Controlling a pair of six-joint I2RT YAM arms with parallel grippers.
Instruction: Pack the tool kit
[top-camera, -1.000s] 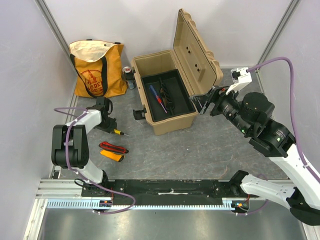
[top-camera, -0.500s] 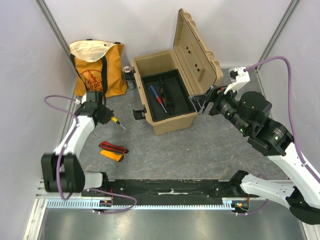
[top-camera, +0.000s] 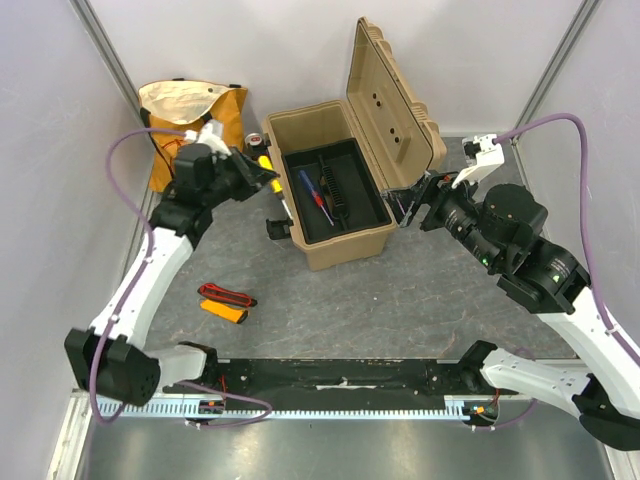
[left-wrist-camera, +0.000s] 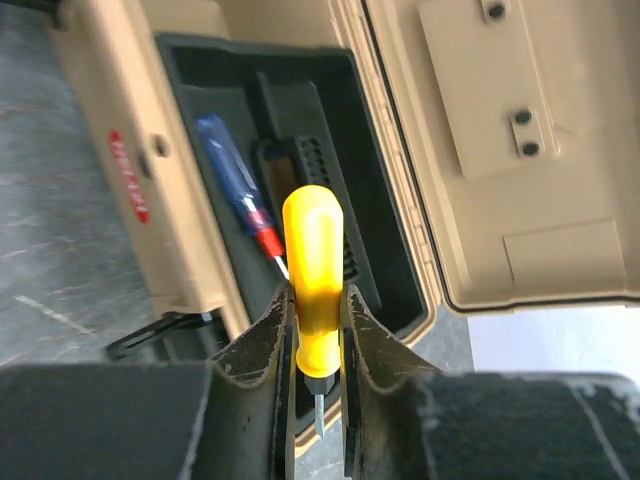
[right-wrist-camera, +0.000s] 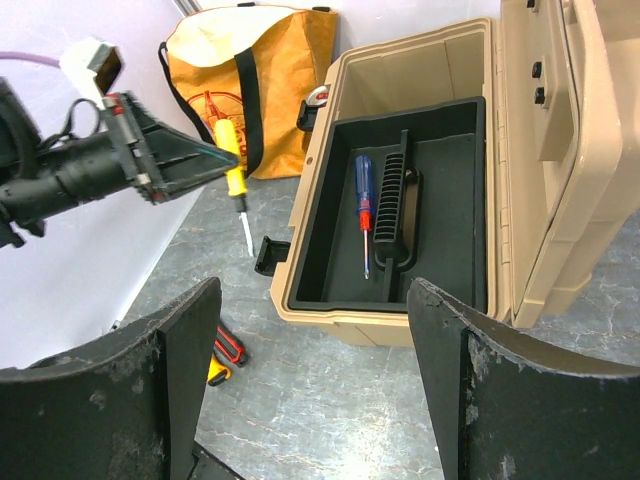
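The tan toolbox (top-camera: 345, 248) stands open, its lid (top-camera: 395, 100) upright. In its black inner tray (right-wrist-camera: 445, 200) lies a red-blue screwdriver (top-camera: 315, 197). My left gripper (top-camera: 255, 170) hangs in the air beside the box's left wall, shut on the yellow-handled screwdriver (left-wrist-camera: 315, 265), whose shaft points down outside the rim. A red-black knife and an orange-black knife lie on the table in front of the left arm. My right gripper (right-wrist-camera: 312, 288) hovers right of the box, open and empty.
An orange-and-cream tote bag (top-camera: 190, 130) leans in the back left corner, with a small can (top-camera: 256, 145) between it and the box. A black latch (top-camera: 279, 227) sticks out from the box's left side. Walls close in left, right and behind.
My left arm has lifted the yellow-handled screwdriver off the table and carried it back and right, up to the toolbox's left wall. The right arm has barely moved.
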